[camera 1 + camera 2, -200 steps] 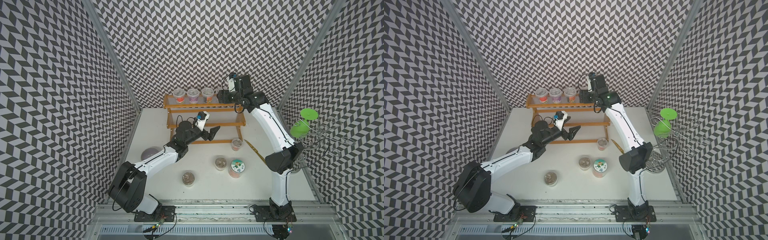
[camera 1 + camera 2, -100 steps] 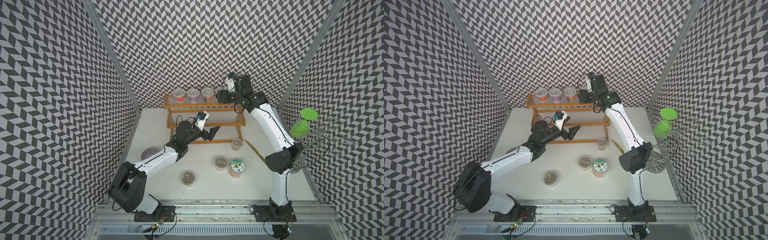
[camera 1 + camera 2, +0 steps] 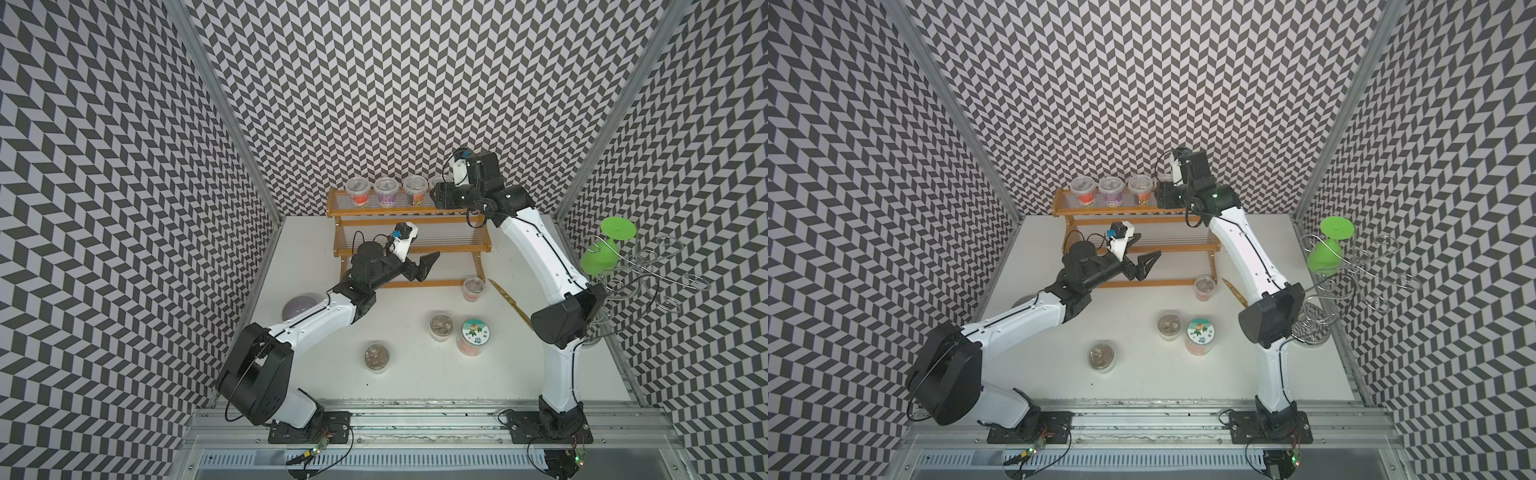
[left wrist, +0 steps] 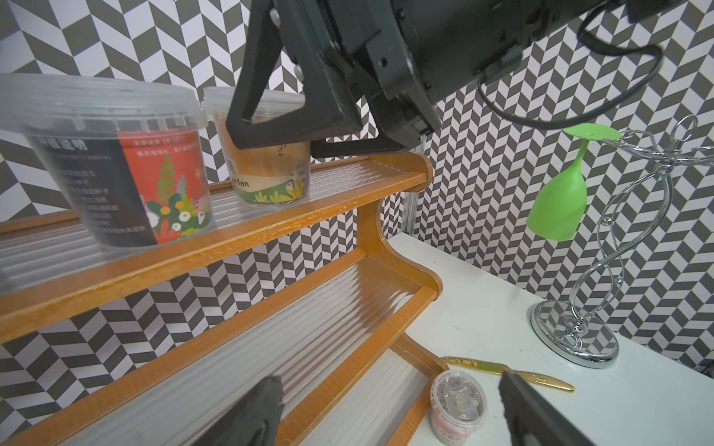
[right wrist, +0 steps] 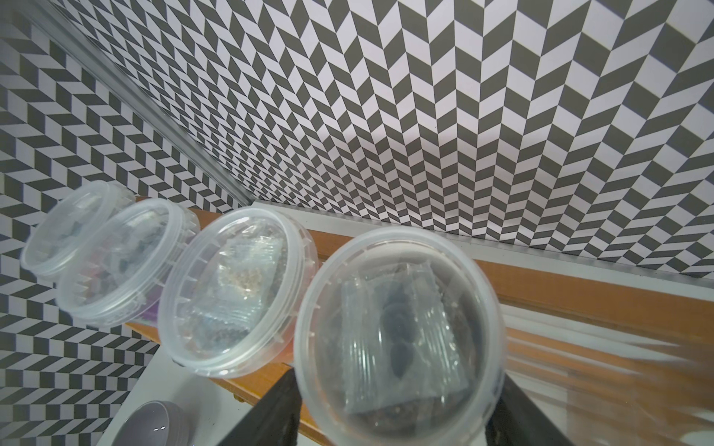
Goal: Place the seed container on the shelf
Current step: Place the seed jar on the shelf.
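Chevron-patterned walls [image 3: 374, 83], white tabletop [image 3: 436, 382], metal corner posts [image 3: 208, 75]; lighting seemingly even.

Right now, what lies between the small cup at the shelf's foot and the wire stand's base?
A gold knife lies flat between the cup and the stand's base; the left wrist view shows it.

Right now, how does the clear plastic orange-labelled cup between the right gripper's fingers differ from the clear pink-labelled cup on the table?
The orange-labelled cup stands on the shelf's top tier; the pink-labelled cup stands on the white table. The right gripper straddles the orange-labelled cup; nothing touches the pink-labelled cup. Both are upright, lidded, clear plastic.
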Robot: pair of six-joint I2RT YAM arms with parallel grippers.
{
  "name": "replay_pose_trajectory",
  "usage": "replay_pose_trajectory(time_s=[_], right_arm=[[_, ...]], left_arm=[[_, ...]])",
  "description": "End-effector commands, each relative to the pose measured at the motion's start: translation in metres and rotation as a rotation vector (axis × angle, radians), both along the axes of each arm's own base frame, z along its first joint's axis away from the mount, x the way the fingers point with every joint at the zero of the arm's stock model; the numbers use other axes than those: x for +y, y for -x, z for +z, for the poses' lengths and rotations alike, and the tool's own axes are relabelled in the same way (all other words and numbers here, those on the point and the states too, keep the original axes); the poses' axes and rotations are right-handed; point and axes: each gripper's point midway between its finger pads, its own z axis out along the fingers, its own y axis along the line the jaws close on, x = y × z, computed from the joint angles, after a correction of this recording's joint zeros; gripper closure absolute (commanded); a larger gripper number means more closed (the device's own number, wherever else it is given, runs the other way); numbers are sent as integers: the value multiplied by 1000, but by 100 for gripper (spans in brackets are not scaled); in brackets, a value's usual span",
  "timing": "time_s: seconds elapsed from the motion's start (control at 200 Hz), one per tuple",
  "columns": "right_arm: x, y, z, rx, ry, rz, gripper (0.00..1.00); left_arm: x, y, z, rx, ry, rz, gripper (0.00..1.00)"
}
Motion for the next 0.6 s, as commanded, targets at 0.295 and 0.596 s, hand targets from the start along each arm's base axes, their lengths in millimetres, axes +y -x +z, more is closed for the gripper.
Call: replay_pose_trajectory(time_s=[0.295, 0.596], right_arm=[[6, 23, 35, -82, -33, 51, 28], [-8, 37, 42, -83, -24, 8, 27]], left_arm=[[-3, -3, 6, 7, 13, -13, 9], [1, -2, 2, 16, 4, 0, 9]])
